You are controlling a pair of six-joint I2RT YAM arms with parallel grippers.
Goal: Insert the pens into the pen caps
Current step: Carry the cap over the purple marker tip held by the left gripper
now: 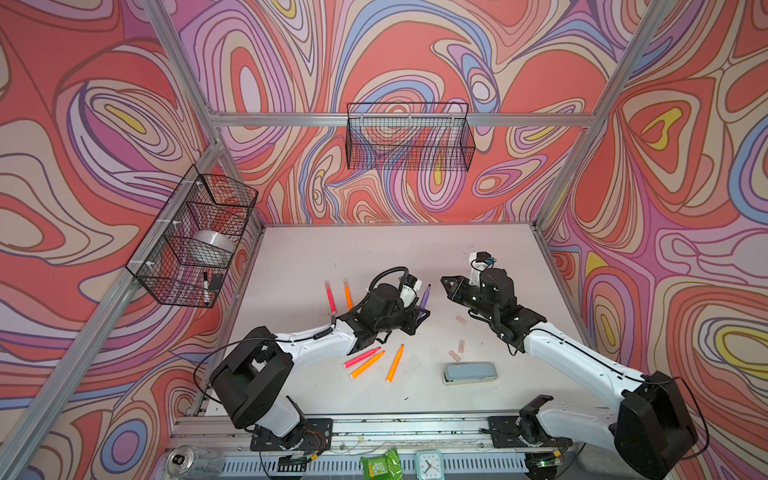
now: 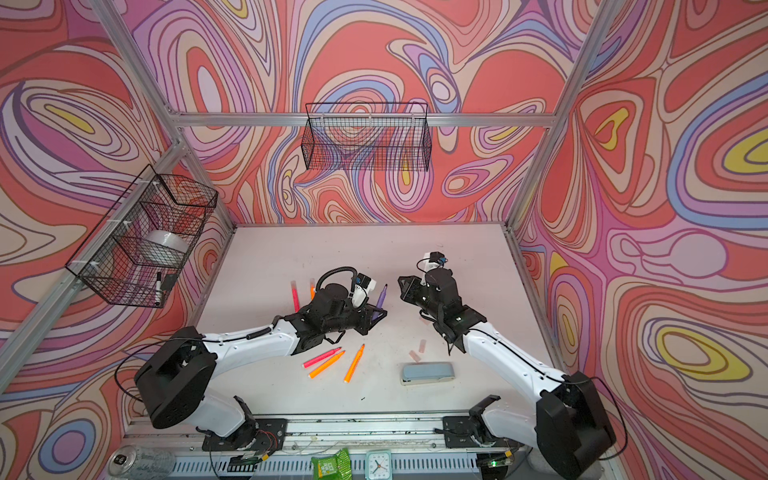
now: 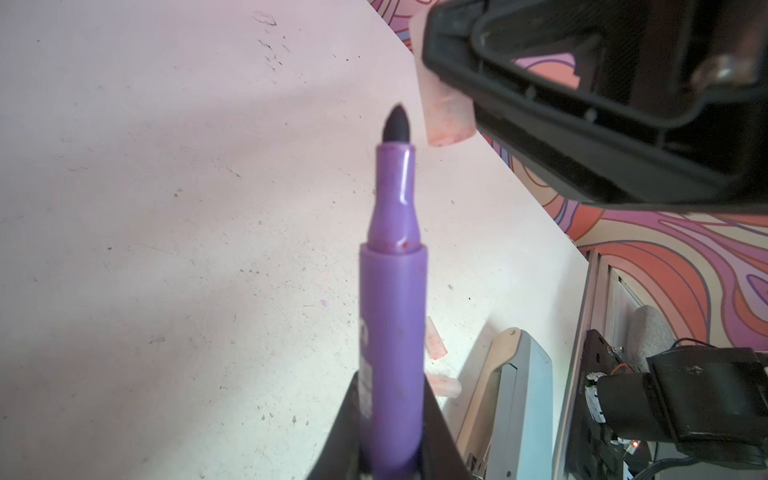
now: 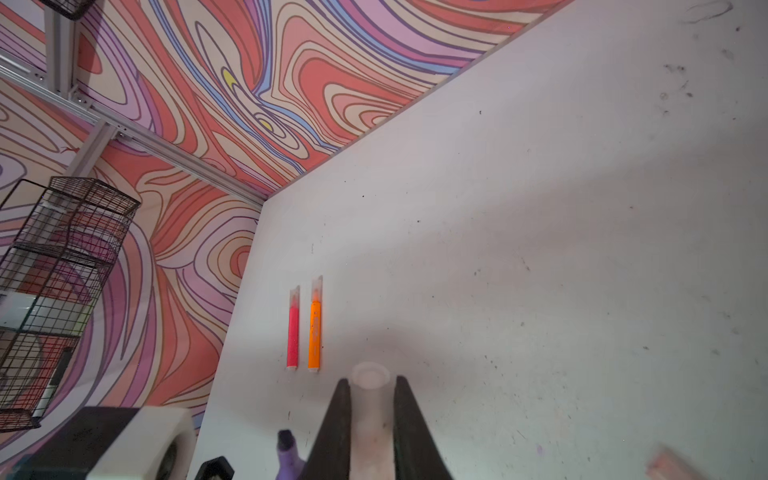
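The left gripper (image 1: 422, 312) is clenched on the slim purple felt-tip pen (image 3: 392, 291), and the pen's dark tip is bare. The right gripper (image 4: 371, 380) grasps a short translucent pale-pink cap (image 3: 446, 112). The cap is just beside the tip, and it seems not to touch it. A capped pink pen (image 1: 330, 296) and a capped orange pen (image 1: 348, 293) lie side by side on the white table (image 1: 374, 249). Some loose caps (image 1: 460, 345) lie near the grey-blue stapler (image 1: 469, 372).
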